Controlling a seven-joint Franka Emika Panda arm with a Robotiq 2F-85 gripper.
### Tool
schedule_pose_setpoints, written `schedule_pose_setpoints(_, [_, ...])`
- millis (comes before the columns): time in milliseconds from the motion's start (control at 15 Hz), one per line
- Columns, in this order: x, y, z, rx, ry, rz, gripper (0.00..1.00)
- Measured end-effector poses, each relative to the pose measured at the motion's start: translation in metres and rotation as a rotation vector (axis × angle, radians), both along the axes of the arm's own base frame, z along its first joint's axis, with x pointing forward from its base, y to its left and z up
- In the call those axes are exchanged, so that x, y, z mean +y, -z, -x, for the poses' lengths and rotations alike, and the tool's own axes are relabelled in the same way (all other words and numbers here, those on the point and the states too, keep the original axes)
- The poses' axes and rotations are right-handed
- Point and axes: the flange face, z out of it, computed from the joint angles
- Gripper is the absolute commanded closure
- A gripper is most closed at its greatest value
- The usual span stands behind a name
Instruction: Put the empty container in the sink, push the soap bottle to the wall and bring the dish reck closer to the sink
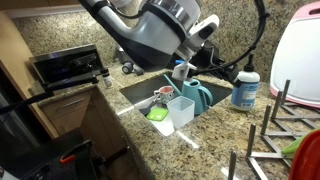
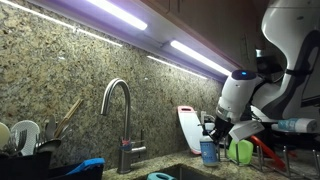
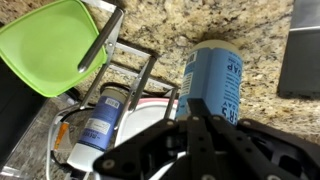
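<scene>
The empty container [image 1: 181, 111], a translucent white tub, stands upright inside the sink [image 1: 138, 97], next to a teal jug [image 1: 198, 96]. The soap bottle [image 1: 245, 91] [image 2: 208, 151] stands on the counter between the sink and the dish reck [image 1: 272, 128]. In the wrist view my gripper [image 3: 197, 119] is shut with nothing in it. Its tips are right against the soap bottle [image 3: 212, 85]; I cannot tell whether they touch. The granite wall [image 1: 240, 30] rises behind the bottle. In an exterior view my gripper [image 2: 222, 132] hangs beside the upper part of the bottle.
A green plate [image 3: 55, 45] leans in the rack's wires [image 3: 132, 62], and a white bottle with a blue label [image 3: 100, 120] stands beside them. The chrome faucet [image 2: 120, 118] stands at the sink. A white cutting board [image 2: 188, 128] leans on the wall.
</scene>
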Motion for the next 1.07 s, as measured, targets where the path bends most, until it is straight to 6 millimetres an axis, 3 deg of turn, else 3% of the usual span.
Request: schedule_pose_setpoints(1067, [0.011, 0.016, -0.025, -0.004, -0.032, 0.001, 1.0])
